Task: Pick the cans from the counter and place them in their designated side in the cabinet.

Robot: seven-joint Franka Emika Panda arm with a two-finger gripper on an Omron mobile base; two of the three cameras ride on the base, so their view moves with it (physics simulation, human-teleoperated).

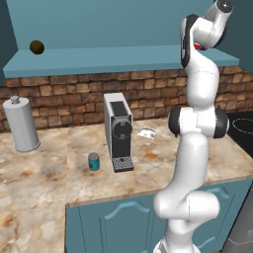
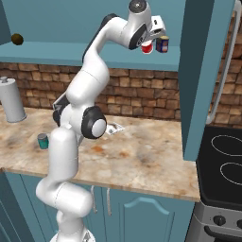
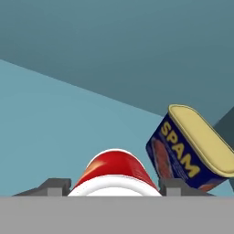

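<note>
Up at the cabinet's shelf board [image 2: 56,49], my gripper [image 3: 116,188] is shut on the red can [image 3: 114,171], one dark fingertip on each side of it. In the right base view the red can [image 2: 147,47] hangs at shelf level, close beside the dark blue can with the orange label [image 2: 162,44]. I cannot tell whether the red can touches the board. A sliver of the red can [image 1: 198,47] peeks out behind my arm. The teal can [image 1: 94,161] stands upright on the marbled counter [image 1: 39,188], left of the coffee machine; the teal can [image 2: 43,141] is far below the gripper.
A dark coffee machine [image 1: 118,131] and a silver canister [image 1: 21,123] stand on the counter, with a white packet [image 1: 147,133] near the wall. A brown ball [image 1: 37,47] lies at the shelf's left end. The cabinet's side wall [image 2: 203,71] rises to the right, and past it is a stove [image 2: 224,165].
</note>
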